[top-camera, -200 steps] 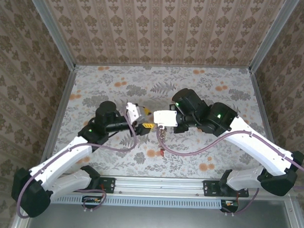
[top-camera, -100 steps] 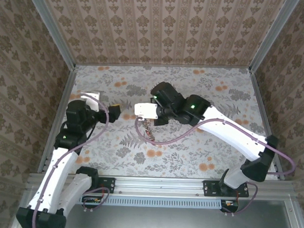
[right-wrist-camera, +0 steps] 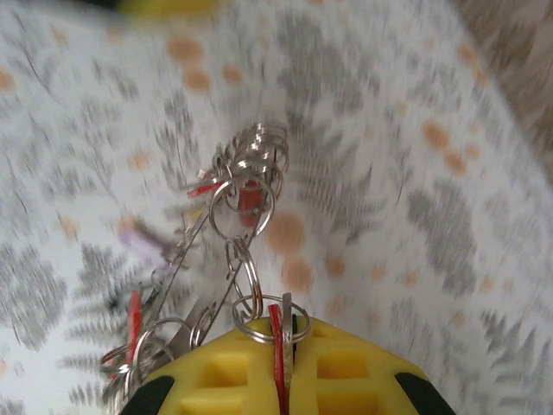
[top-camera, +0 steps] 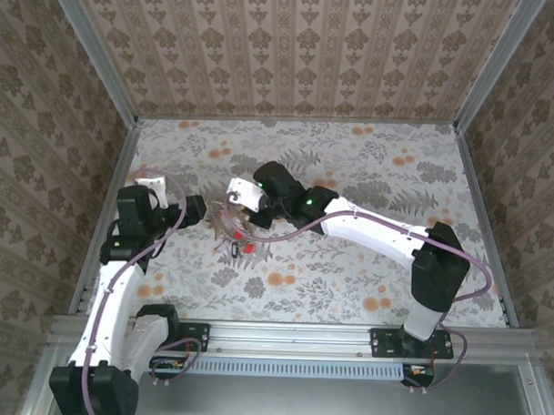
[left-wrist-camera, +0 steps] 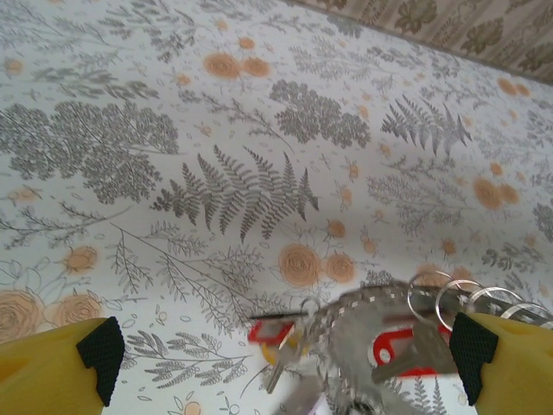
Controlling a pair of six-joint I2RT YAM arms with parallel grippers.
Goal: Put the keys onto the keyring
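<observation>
The right gripper (right-wrist-camera: 282, 347) has its yellow fingertips pressed together, pinching the near end of the keyring (right-wrist-camera: 253, 154); a ring and a thin red-edged piece sit in the seam between the pads. The keyring is a chain of linked silver rings that hangs away from this grip and ends in a tight cluster of loops. The keys (right-wrist-camera: 249, 197) are threaded along it: one red-headed piece sits inside a loop near the cluster, more red heads show further along the chain, and a pale one beside them is blurred.

In the left wrist view the bunch lies low, with red-headed keys (left-wrist-camera: 399, 347) and silver blades under a row of rings. Whether it touches the table cannot be told. The left gripper (left-wrist-camera: 285, 350) is spread wide, short of the keyring, one yellow pad well apart from it and the other just beside its outer rings.

In the top view the keyring (top-camera: 232, 231) hangs just below the right gripper (top-camera: 235, 211), and the left gripper (top-camera: 197, 210) is just to its left, mouth toward the bunch. Beneath the keyring is the table (top-camera: 369, 165), covered in a print of grey ferns and orange blossoms. Patterned walls (top-camera: 292, 44) stand well apart from the keyring.
</observation>
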